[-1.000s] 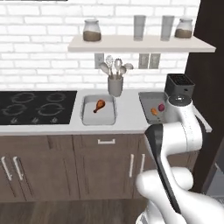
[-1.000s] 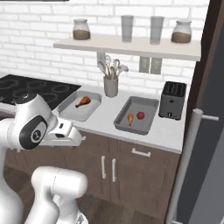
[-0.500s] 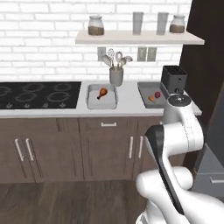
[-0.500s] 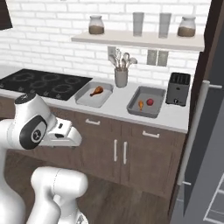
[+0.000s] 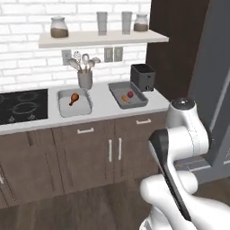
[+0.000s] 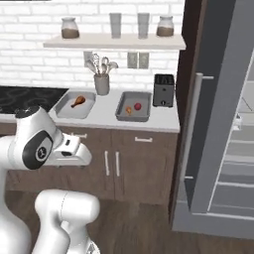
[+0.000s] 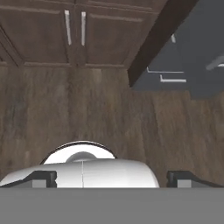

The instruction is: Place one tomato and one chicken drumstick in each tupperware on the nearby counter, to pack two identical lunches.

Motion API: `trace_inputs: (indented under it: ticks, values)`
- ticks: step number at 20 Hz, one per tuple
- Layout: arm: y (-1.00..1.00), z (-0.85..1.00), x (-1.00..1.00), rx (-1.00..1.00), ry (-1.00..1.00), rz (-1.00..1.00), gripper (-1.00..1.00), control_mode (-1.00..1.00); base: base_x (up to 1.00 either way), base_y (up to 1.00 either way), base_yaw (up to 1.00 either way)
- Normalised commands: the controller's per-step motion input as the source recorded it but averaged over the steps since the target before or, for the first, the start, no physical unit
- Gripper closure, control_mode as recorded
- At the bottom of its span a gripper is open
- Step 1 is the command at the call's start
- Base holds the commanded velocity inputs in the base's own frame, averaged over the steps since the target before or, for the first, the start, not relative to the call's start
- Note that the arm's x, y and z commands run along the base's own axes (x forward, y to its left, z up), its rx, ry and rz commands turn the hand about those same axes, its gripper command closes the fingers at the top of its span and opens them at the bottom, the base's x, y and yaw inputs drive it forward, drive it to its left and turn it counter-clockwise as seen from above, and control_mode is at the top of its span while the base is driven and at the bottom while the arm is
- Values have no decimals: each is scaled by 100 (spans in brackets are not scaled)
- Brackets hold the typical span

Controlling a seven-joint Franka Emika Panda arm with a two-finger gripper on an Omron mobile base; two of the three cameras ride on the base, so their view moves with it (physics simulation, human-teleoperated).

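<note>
- One small glossy red tomato (image 5: 130,94) lies in the darker grey rectangular tupperware tray (image 5: 139,101), just beside a small orange-brown chicken drumstick (image 5: 124,98).
- A second golden-brown drumstick (image 5: 74,98) lies alone in the lighter grey tray (image 5: 85,108), to the left of the first tray on the pale grey-white counter (image 5: 104,107); that makes two trays, two drumsticks and one tomato.
- Between the trays and further back stands a grey utensil holder (image 5: 84,79); a black toaster (image 5: 142,77) sits just right of the darker tray, and a black cooktop (image 5: 22,106) lies at the left end.
- The white arm is folded close over its base, well apart from the counter, with the hand pointing down at the dark wooden floor (image 7: 105,118).
- The gripper (image 7: 116,178) shows its two dark fingertips (image 7: 43,178) spread wide apart at the bottom of the hand view, released, with nothing between them.
- The hand view adds the brown cabinet doors with two silver bar handles (image 7: 68,27) seen from above.
- The right base view shows a tall grey refrigerator door (image 6: 218,114) standing open, with shelves behind it.
- The wall shelf (image 6: 114,41) carries two jars and two cups.
</note>
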Motion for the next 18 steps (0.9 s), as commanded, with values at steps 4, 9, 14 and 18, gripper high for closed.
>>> trace_inputs:
  ticks: [4, 9, 14, 18]
  values:
    - [0, 0, 0, 0, 0, 0, -100, 100, -3, 23, -91]
    - [0, 0, 0, 0, 0, 0, -100, 100, 1, -57, -84]
    - [0, 0, 0, 0, 0, 0, -100, 100, 30, -100, -59]
    - [0, 0, 0, 0, 0, 0, -100, 100, 49, -100, -37]
